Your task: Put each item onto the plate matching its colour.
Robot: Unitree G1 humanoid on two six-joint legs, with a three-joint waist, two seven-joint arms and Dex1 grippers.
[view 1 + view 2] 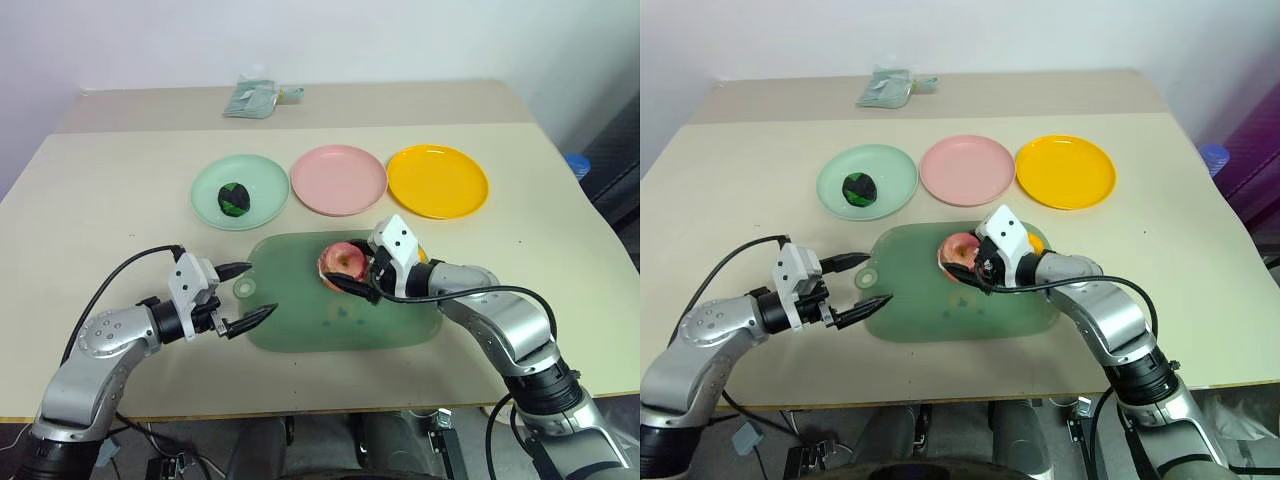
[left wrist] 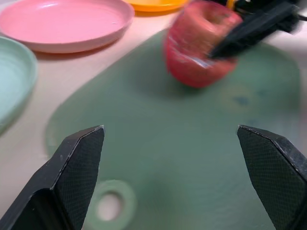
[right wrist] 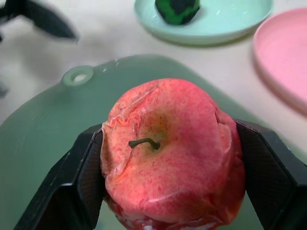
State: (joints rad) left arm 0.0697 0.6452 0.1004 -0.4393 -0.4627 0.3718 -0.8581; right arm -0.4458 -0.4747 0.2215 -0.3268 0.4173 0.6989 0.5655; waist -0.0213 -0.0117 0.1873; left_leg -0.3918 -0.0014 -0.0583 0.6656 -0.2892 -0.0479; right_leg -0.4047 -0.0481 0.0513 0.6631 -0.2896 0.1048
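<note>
My right gripper (image 1: pixel 352 277) is clamping the pink-red apple (image 1: pixel 340 262) on the green board (image 1: pixel 300 320).

My left gripper (image 1: pixel 243 295) is hanging wide open and empty over the board's near-left edge, well apart from the apple. The dark lumpy ball (image 1: pixel 234 198) is lying on the mint plate (image 1: pixel 265 178); the pink plate (image 1: pixel 338 179) and yellow plate (image 1: pixel 437 181) are sitting bare just beyond the board's far edge.

Dark ball (image 1: pixel 234 198) on mint plate (image 1: pixel 262 172), pink-red apple (image 3: pixel 172 153) upright

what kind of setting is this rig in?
Likely a lab or test room: plain beige table against a bare wall, staged with colour plates and a toy apple, loose cables below.
</note>
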